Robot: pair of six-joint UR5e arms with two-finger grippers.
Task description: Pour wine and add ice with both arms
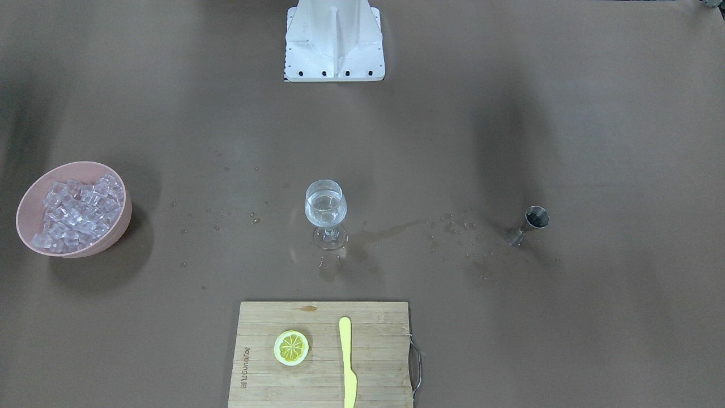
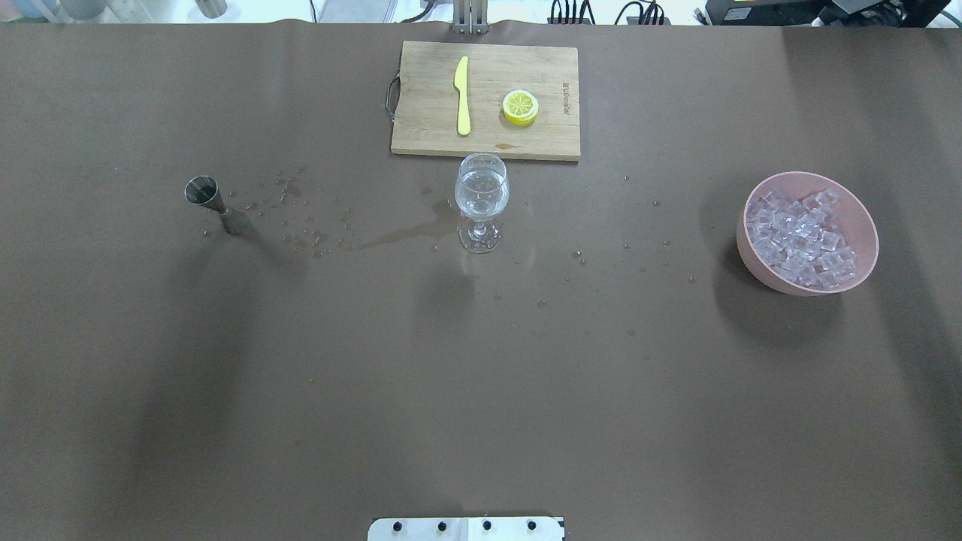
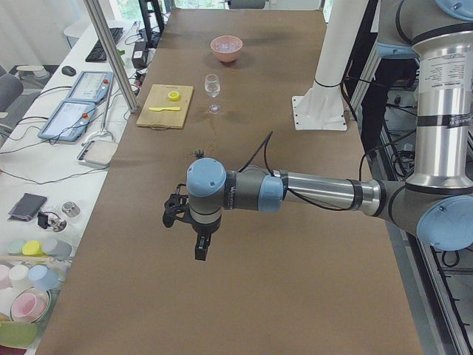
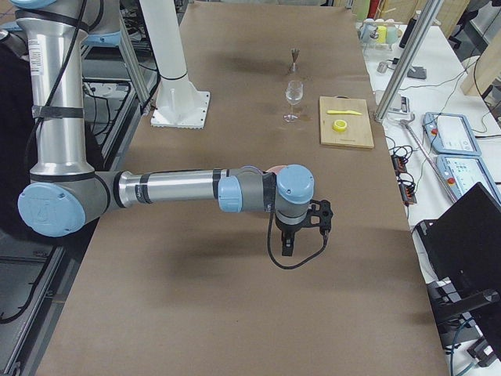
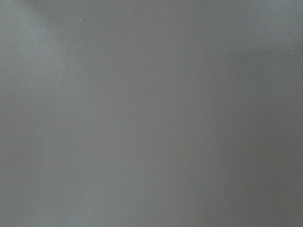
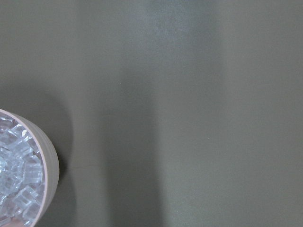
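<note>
A wine glass [image 1: 325, 211] stands mid-table and holds a small measure of clear wine [image 2: 481, 194]. A steel jigger [image 1: 529, 224] stands upright on the robot's left side, also in the overhead view [image 2: 210, 201]. A pink bowl [image 1: 122, 226] on the robot's right side is heaped with ice [image 1: 76, 212], also in the overhead view [image 2: 800, 240]. The right wrist view shows the bowl's rim [image 6: 49, 161] at lower left. My left gripper [image 3: 173, 211] and right gripper [image 4: 322, 215] hover above the table's ends, far from the glass. I cannot tell whether either is open or shut.
A wooden cutting board [image 1: 255, 368] at the far edge carries a lemon slice [image 1: 291, 347] and a yellow knife [image 1: 348, 362]. Droplets and a wet streak [image 1: 391, 232] lie around the glass. The white base block [image 1: 334, 39] stands at the robot's side.
</note>
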